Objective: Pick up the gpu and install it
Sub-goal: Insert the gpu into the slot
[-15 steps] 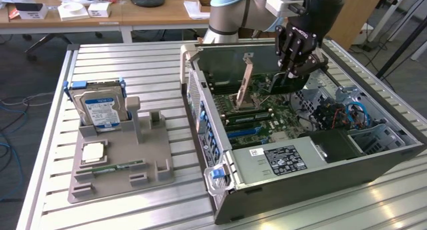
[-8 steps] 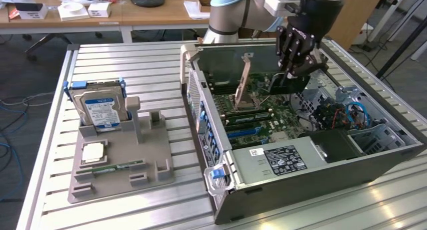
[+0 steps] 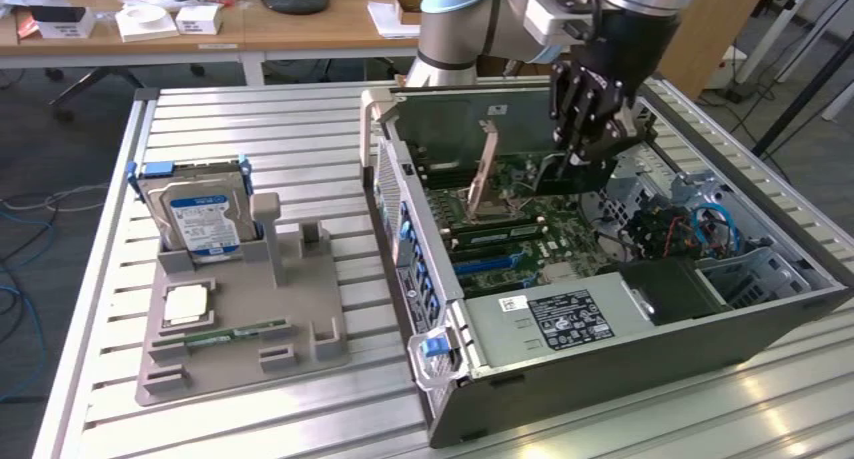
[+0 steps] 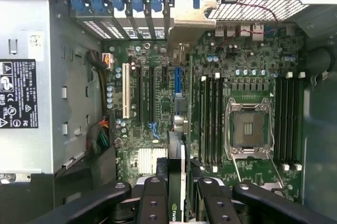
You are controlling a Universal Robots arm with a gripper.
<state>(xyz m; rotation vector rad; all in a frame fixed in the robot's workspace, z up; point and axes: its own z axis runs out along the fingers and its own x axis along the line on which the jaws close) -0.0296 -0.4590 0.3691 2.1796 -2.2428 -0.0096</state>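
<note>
Nearest in the exterior view, an open computer case (image 3: pixel 627 389) lies on its side on the slatted table (image 3: pixel 267 129), with the labelled power supply (image 3: pixel 561 319) at its near end. Just beside it, toward the exterior view's left, a grey holder (image 3: pixel 247 354) carries a memory stick (image 3: pixel 243 331) and, farther back, an upright hard drive (image 3: pixel 200 214). Deeper inside the case lies the green motherboard (image 3: pixel 514 244). Above it hangs the gripper (image 3: pixel 594 154), its fingers (image 4: pixel 152 203) half closed and clamped on the gpu (image 4: pixel 177 166). The gpu stands on edge over the expansion slots (image 4: pixel 150 95). Whether the card touches a slot, I cannot tell. Behind the case rises the arm (image 3: pixel 461 19), and beyond it a wooden desk (image 3: pixel 307 24).
</note>
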